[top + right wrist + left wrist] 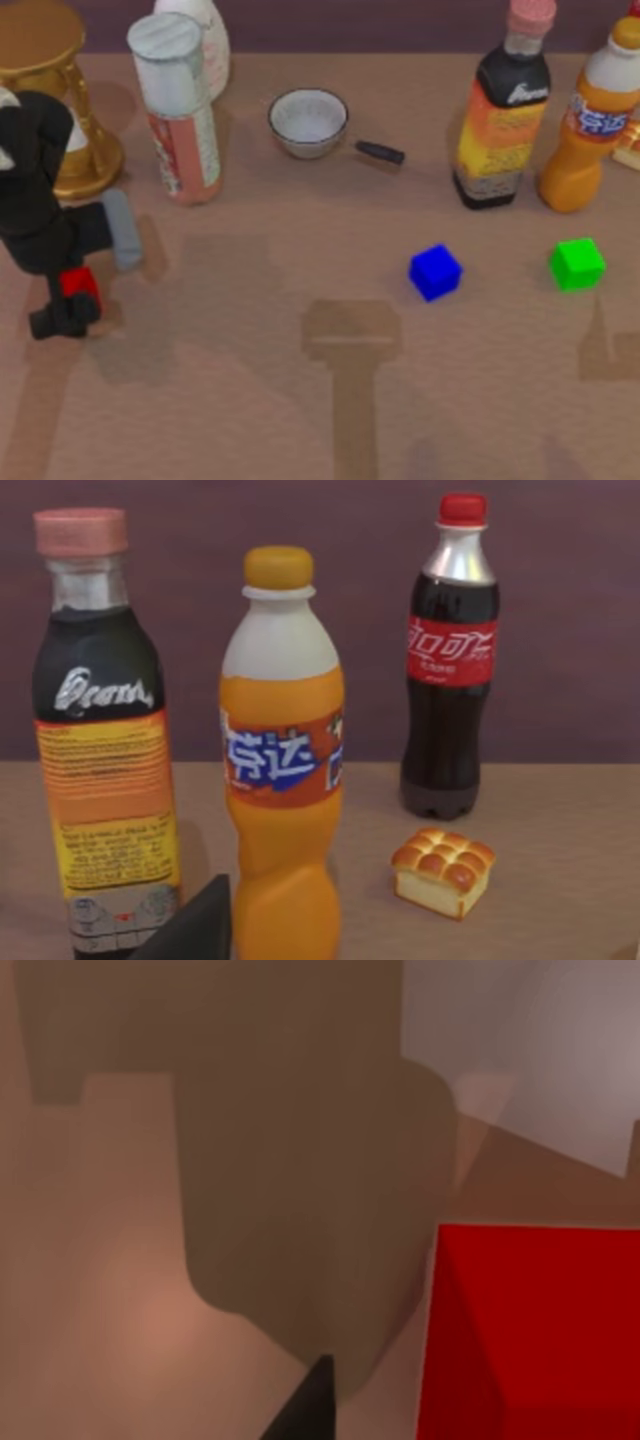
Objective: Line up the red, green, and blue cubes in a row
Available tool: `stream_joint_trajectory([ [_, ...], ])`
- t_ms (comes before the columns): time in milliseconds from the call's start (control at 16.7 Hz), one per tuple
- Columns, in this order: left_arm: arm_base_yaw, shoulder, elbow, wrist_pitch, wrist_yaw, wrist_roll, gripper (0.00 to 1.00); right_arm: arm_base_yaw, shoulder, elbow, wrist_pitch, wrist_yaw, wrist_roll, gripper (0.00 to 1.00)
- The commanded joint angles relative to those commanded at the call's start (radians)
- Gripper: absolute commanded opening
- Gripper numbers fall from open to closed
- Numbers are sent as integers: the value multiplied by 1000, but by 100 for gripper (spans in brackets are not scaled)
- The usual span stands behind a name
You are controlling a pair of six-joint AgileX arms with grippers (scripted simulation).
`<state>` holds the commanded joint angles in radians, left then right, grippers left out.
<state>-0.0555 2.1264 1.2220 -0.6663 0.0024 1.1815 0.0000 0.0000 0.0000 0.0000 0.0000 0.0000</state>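
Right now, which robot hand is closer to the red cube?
The left. The left gripper is right at the red cube, at the table's left side. The right gripper is outside the top view; its wrist camera shows only bottles and a little bread at the far right.

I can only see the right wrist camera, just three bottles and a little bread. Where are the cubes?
Observer: In the top view, the blue cube lies on the table just below the dark bottle.
Operator: And the green one?
Observer: The green cube sits apart, to the blue one's right, below the orange bottle.
Operator: What about red?
Observer: The red cube is far off at the table's left side, right at the left claw.
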Motion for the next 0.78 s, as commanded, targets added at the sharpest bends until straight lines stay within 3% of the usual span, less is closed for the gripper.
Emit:
stream_joint_trajectory([
  [240,0,0,0,0,0,0,2,0,0,0,0,0,0,100],
  [780,0,-47,6,-48,11,-21,0,0,0,0,0,0,0,100],
])
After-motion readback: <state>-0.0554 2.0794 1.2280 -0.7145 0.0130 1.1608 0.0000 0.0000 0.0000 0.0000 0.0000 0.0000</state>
